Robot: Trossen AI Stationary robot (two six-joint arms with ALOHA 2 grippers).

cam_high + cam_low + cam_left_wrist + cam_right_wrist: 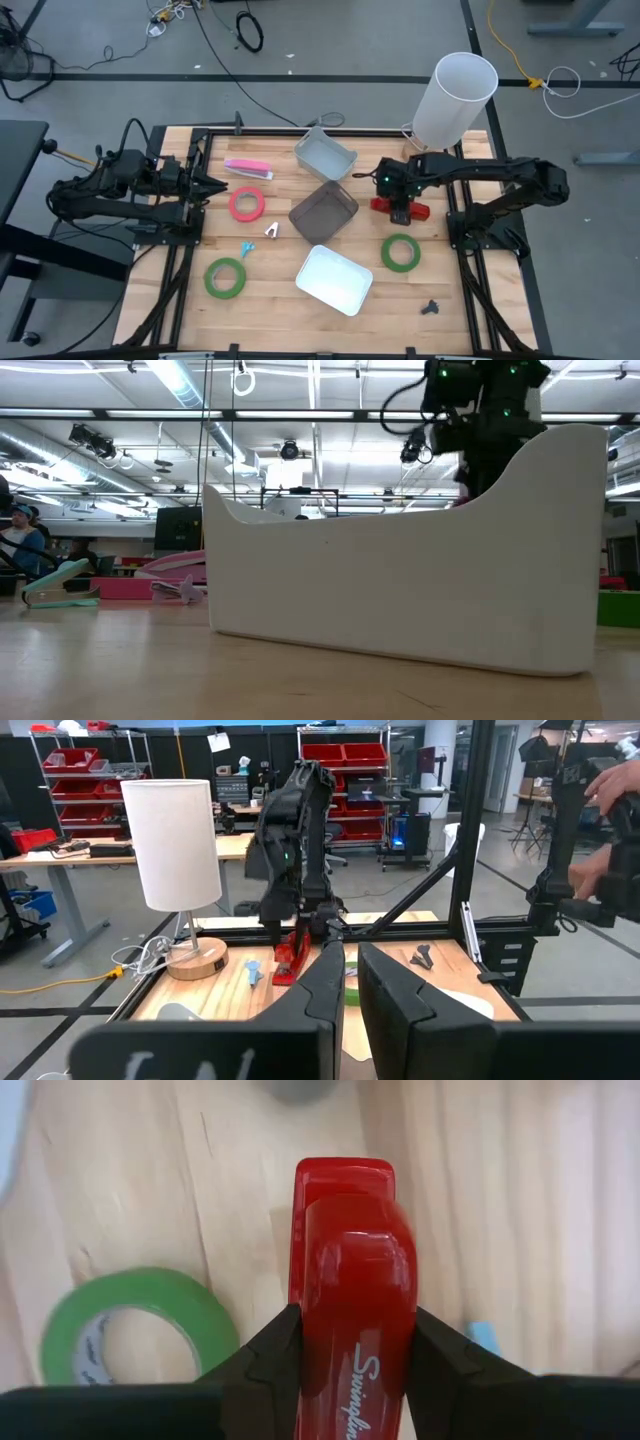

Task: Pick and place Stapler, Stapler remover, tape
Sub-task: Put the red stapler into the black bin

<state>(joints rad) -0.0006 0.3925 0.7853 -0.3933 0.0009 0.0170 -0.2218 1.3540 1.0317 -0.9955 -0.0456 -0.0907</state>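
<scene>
My right gripper point(398, 203) is shut on a red stapler point(352, 1270) at the table's right, just right of the dark bin. A pink stapler point(248, 168) lies flat at the far left. The tape shows as a red roll point(247, 204) and two green rolls point(225, 277) point(400, 252), all lying flat. A blue stapler remover point(245, 249) and a pale one point(272, 231) lie near the middle. My left gripper point(212, 186) waits shut over the table's left edge, touching nothing. My right gripper pinches the red stapler's two long sides point(305, 1335) between its two fingers point(262, 1365), about midway along its length. The fingers come steeply from above and lie across the stapler. The stapler sits top up and looks clear of the table.
Three bins stand mid-table: a grey one point(325, 155) at the far side, a dark one point(323, 212) in the middle and a white tray point(334, 280) near the front. A white lamp point(455, 100) stands at the far right corner. A small black piece point(431, 307) lies front right.
</scene>
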